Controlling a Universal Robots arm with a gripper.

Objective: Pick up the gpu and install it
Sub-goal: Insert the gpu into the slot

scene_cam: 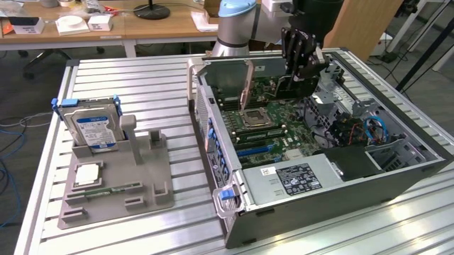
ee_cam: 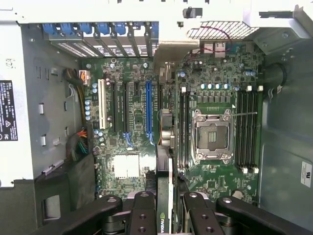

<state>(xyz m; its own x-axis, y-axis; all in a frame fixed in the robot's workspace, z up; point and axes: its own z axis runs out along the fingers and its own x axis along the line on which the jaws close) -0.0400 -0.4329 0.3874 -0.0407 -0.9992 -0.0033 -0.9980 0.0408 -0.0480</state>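
I saw the gpu (ee_cam: 164, 196) gripped edge-on in the gripper (scene_cam: 301, 71), held above the motherboard (ee_cam: 146, 122) inside the open computer case (scene_cam: 397, 164), towards its far end. Below it ran the blue slot (ee_cam: 148, 110) beside black slots, with the empty processor socket (ee_cam: 212, 136) close by. On the exterior view's left, well apart, a grey stand (scene_cam: 117, 186) carried a hard drive (scene_cam: 94, 127).

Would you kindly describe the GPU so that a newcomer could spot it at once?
Start at the open black computer case on the slatted metal table. Above its green motherboard, the black gripper holds the GPU, a thin flat card, on edge. Unlike the blue-labelled silver hard drive in the grey holder, it hangs inside the case.
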